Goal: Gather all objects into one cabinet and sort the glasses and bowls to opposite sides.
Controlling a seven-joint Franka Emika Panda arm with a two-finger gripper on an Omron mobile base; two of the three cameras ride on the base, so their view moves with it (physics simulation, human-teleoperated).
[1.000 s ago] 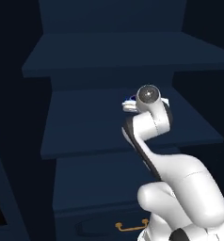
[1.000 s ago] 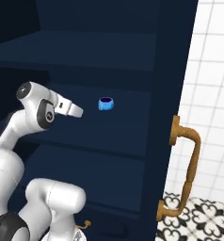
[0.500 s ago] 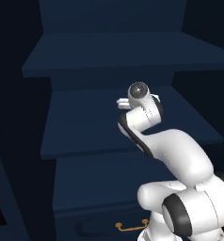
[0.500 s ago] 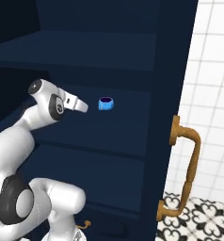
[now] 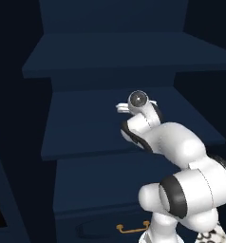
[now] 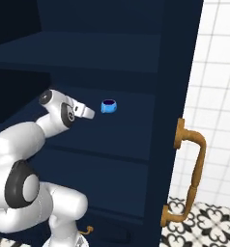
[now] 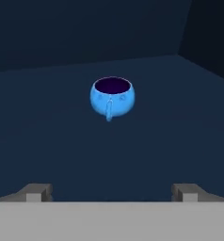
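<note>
Arm has swung its hand (image 6: 90,113) closer to the small bright-blue bowl with dark purple inside (image 6: 108,106) over the last second; looks like an approach for a pick. Hand is fully open, holding nothing, just short of the bowl. Bowl sits upright on the shelf (image 6: 136,103) of the navy-blue cabinet, mid-shelf, away from the front edge. Small nub faces the hand.

No text, label, brand, number or sign can be read — not on the blue bowl (image 7: 112,97), nor on the cabinet (image 6: 136,58) or its door — all plain surfaces.
</note>
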